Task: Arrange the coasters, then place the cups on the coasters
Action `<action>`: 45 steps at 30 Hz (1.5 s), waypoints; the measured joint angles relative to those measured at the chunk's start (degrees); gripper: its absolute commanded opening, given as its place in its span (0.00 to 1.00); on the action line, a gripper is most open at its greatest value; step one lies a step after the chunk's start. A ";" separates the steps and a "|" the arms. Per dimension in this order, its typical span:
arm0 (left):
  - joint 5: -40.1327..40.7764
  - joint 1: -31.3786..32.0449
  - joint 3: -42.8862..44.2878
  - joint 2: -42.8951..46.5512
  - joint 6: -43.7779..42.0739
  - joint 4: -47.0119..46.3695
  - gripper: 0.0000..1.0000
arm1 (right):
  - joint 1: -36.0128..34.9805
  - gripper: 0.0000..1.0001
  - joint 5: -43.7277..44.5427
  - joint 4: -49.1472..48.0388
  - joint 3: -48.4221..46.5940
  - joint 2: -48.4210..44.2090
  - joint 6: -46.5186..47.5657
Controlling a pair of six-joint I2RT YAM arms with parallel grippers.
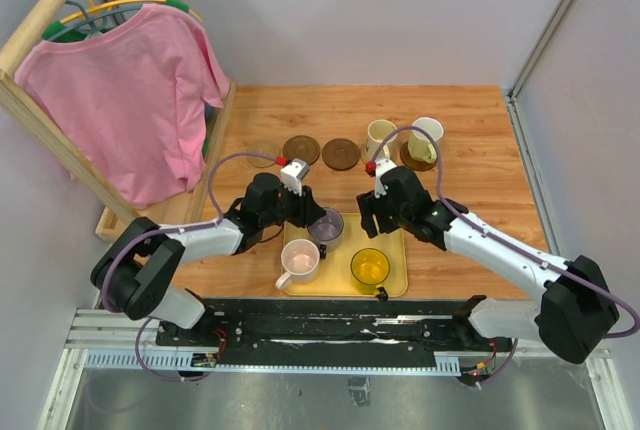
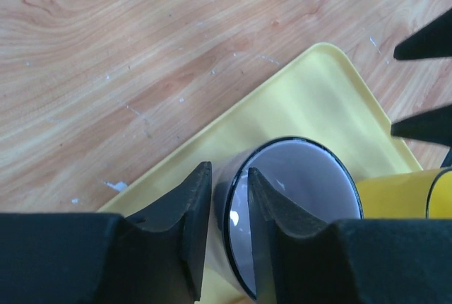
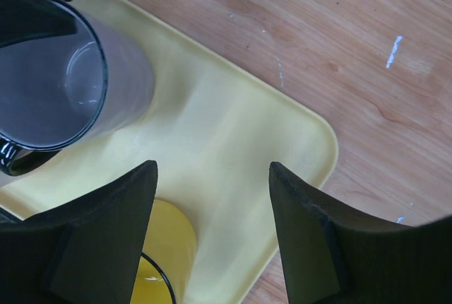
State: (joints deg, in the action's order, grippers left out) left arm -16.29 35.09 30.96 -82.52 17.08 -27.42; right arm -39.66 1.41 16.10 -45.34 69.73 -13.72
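A purple-grey cup stands at the back of the yellow tray, with a pink cup and a yellow cup nearer me. My left gripper is shut on the purple-grey cup, one finger inside the rim and one outside. My right gripper hangs open over bare tray, beside the yellow cup. Behind the tray lie a tan coaster and two dark brown coasters. A cream cup and a whitish cup stand further right, the whitish one on a dark coaster.
A pink shirt hangs on a wooden rack along the table's left edge. Grey walls close in the back and the right side. My right gripper's fingertips show at the right edge of the left wrist view.
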 measured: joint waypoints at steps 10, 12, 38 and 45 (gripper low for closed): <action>-0.15 0.13 5.70 -6.75 -0.33 -3.43 0.31 | -1.60 0.67 0.33 -0.20 -1.33 1.11 0.00; -0.50 0.22 6.62 -7.28 -0.83 -3.41 0.33 | -1.95 0.67 0.72 -0.20 -1.33 1.27 -0.02; 4.00 3.37 5.42 12.07 -3.32 13.38 1.00 | -2.45 0.70 9.38 0.81 -1.33 -2.32 -0.50; 4.87 6.43 5.35 11.82 -2.78 19.93 1.00 | -2.45 0.70 12.46 1.01 -1.33 -3.37 -1.33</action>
State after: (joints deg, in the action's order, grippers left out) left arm -11.42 41.52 36.32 -70.70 14.31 -7.49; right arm -42.11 13.87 17.10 -46.68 66.37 -15.05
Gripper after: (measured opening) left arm 0.994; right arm 0.694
